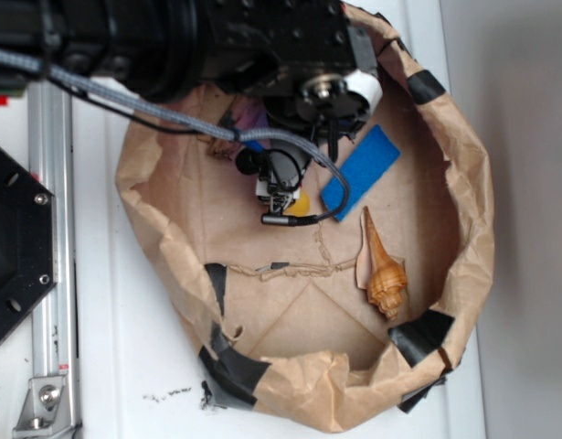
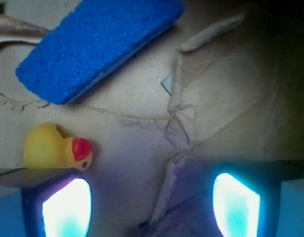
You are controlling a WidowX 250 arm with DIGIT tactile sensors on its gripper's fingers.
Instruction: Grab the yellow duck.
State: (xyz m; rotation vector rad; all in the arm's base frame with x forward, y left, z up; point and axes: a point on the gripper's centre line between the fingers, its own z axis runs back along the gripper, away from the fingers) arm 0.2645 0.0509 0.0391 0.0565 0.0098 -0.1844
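Observation:
The yellow duck (image 2: 53,148), small with a red beak, lies on the brown paper floor at the lower left of the wrist view, just beyond my left fingertip. In the exterior view only a yellow sliver of the duck (image 1: 301,205) shows beside the gripper (image 1: 282,197). The gripper (image 2: 151,205) is open, its two glowing pads wide apart with only bare paper between them. The duck sits outside the jaws, to their left.
A blue sponge (image 2: 100,44) lies past the duck; it also shows as the blue sponge (image 1: 361,172). A tan spiral seashell (image 1: 381,270) rests at the right. All sit inside a crumpled brown paper basin (image 1: 468,210) with black tape. A metal rail (image 1: 50,274) runs along the left.

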